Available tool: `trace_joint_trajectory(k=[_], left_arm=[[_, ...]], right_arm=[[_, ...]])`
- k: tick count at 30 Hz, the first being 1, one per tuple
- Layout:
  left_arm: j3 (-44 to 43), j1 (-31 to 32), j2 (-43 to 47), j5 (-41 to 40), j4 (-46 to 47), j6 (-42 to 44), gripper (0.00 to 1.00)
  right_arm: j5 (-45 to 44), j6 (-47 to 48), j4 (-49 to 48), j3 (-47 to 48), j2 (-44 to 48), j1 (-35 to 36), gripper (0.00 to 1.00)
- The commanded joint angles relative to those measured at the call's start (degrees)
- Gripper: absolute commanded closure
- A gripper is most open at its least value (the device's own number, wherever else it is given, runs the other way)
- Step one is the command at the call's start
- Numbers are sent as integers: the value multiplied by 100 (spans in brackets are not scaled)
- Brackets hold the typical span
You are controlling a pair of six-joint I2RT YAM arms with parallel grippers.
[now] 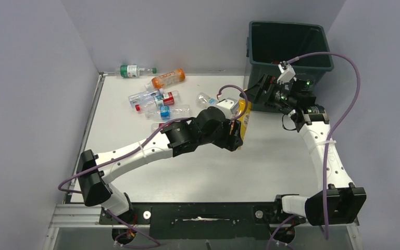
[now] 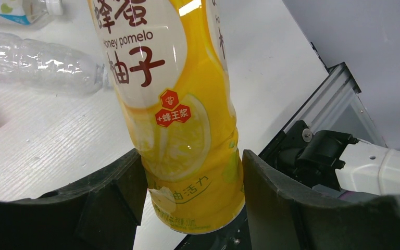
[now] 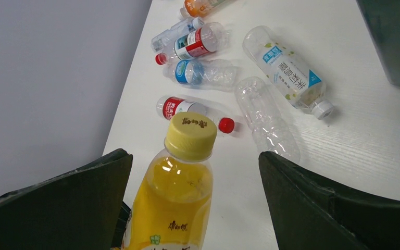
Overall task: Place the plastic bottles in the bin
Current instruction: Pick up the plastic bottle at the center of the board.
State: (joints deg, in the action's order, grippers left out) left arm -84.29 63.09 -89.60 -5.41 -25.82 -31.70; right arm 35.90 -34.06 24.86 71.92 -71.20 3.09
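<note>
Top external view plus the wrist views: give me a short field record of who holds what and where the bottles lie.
left pincer: shut on the yellow bottle, near its base
right pincer: open, facing that bottle's cap, not gripping
bin: far right corner, just behind the right pincer
loose bottles: lying on the table, far left
bin contents: cannot tell

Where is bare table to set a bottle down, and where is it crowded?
Bare: the near table between the arm bases, and the far edge between orange bottle and bin. Crowded: the plastic bottles far left.
</note>
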Motion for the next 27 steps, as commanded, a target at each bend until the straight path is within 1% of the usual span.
trace_joint_trajectory(k=[1,3,4,10,12,14,15,17,20,23,24,25,27], left_arm=[[-369,44,7,179,602,262,63],[-368,46,4,228,678,315,63],[-375,51,-1,265,713,345,63],[-441,54,-62,191,704,512,62],[-461,54,-82,160,688,564,62],[-493,46,-100,133,676,613,61],[-529,46,-101,98,652,647,59],[-627,37,-110,-23,530,728,53],[-790,17,-57,-225,279,850,36],[-934,-81,89,-378,44,910,26],[-947,-116,172,-402,5,916,20],[-938,-153,265,-414,-15,926,18],[-848,-237,468,-433,-19,944,17]], right_arm=[[385,-132,-461,204,-75,32,1],[437,-138,-491,198,-110,25,4],[443,-136,-498,199,-132,26,9],[446,-76,-473,370,-220,27,48],[410,-18,-383,481,-257,23,58],[357,48,-318,582,-294,25,64],[323,87,-271,643,-316,25,67],[180,210,-147,840,-348,10,70],[-20,454,76,1300,-466,-121,72],[-19,549,180,1864,-646,-525,72],[52,530,154,2069,-711,-739,72],[140,488,94,2262,-790,-937,72],[316,342,-111,2638,-972,-1366,71]])
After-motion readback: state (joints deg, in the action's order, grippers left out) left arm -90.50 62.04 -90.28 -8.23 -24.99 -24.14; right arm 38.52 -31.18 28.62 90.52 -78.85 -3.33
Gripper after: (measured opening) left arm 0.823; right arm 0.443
